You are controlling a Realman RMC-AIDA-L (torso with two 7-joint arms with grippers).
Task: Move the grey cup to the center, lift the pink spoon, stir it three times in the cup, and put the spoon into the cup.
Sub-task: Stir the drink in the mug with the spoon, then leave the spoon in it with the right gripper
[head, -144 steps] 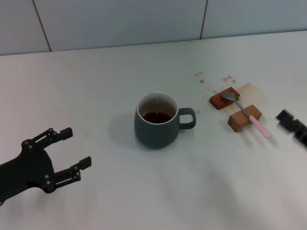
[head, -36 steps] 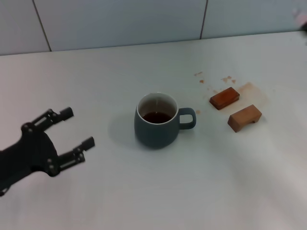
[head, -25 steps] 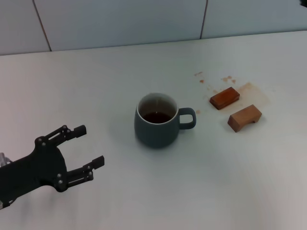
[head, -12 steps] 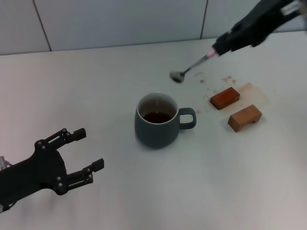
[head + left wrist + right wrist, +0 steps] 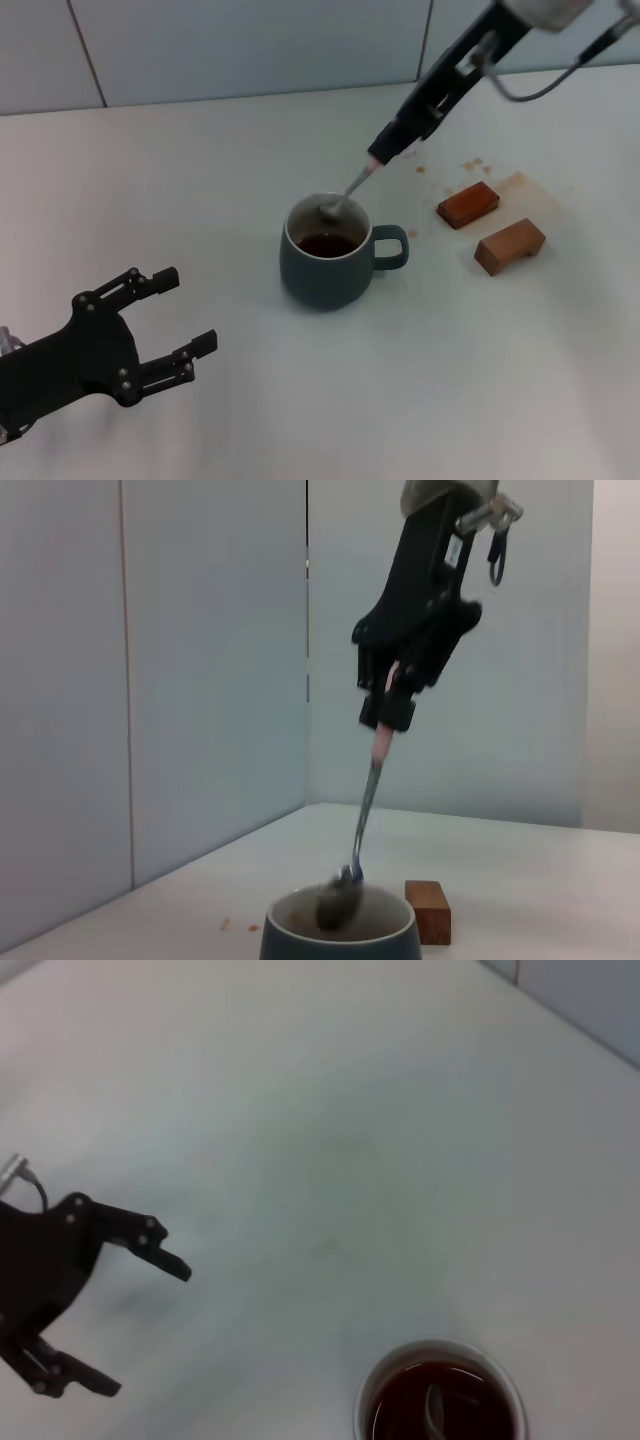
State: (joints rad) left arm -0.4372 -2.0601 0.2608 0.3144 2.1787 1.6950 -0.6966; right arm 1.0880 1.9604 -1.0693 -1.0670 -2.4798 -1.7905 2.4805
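1. The surface (image 5: 300,400) carries the grey cup (image 5: 325,265) near its middle.
2. The left hand (image 5: 165,315) idles apart, well away.
3. The right hand (image 5: 385,150) clamps the pink spoon (image 5: 350,188), its bowl dipping inside the cup; a wide stir could splash liquid or nudge the rim.

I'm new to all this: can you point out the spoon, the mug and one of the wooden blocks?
pink spoon (image 5: 343,194): head view, on its metal stem above the mug.
grey cup (image 5: 322,272): head view, on its outer wall.
wooden block (image 5: 509,245): head view, on the nearer block's top.
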